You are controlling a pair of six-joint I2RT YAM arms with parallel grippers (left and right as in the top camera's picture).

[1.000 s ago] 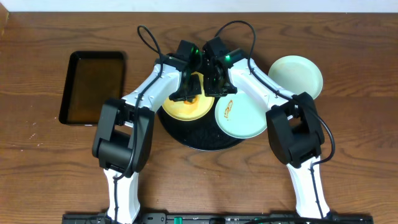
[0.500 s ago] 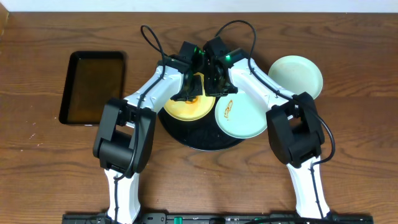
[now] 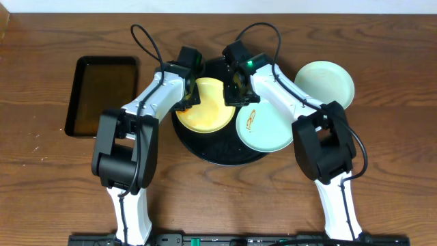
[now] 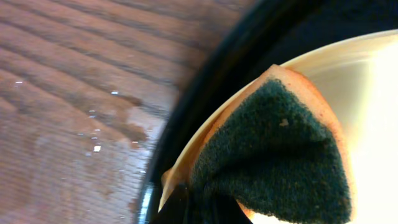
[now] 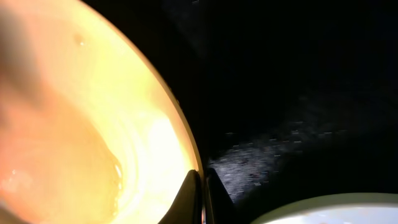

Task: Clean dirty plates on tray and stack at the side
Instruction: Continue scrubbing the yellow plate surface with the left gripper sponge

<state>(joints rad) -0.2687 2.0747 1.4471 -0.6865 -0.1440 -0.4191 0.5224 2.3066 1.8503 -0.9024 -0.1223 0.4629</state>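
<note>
Roughly mid-task, by my reading. Three plates are in view.

Yellow plate (image 3: 208, 113): on the round tray (image 3: 212, 150), left of centre. Its face looks glossy and wet in the right wrist view, and I make out no smear on it from overhead. Left gripper (image 3: 185, 102) is at this plate's left rim, pressed together on a sponge (image 4: 273, 149). The sponge's dark scouring face is toward the camera and its orange edge lies against the rim. Right gripper (image 3: 235, 97) is at the opposite rim, jaws closed thin on the plate's edge, apparently steadying it. Judgement: wiping the yellow plate is the step in hand, probably near its end.

Smeared mint plate (image 3: 263, 133): on the tray's right side, just beside the yellow plate and overhanging the tray's rim. An orange-brown streak shows near its middle, so it is not yet cleaned.

Second mint plate (image 3: 326, 83): on the table, off the tray to the right, no marks visible. It is likely the start of the stack.

Left to do: finish the yellow plate, clean the smeared one, stack both at the side.

Surface: brown wood-grain table (image 3: 382, 171), with small wet patches (image 4: 106, 118) just outside the tray. A rectangular tray (image 3: 102, 96) sits well to the left.

Room: only a pale strip (image 3: 341, 5) beyond the far table edge.
</note>
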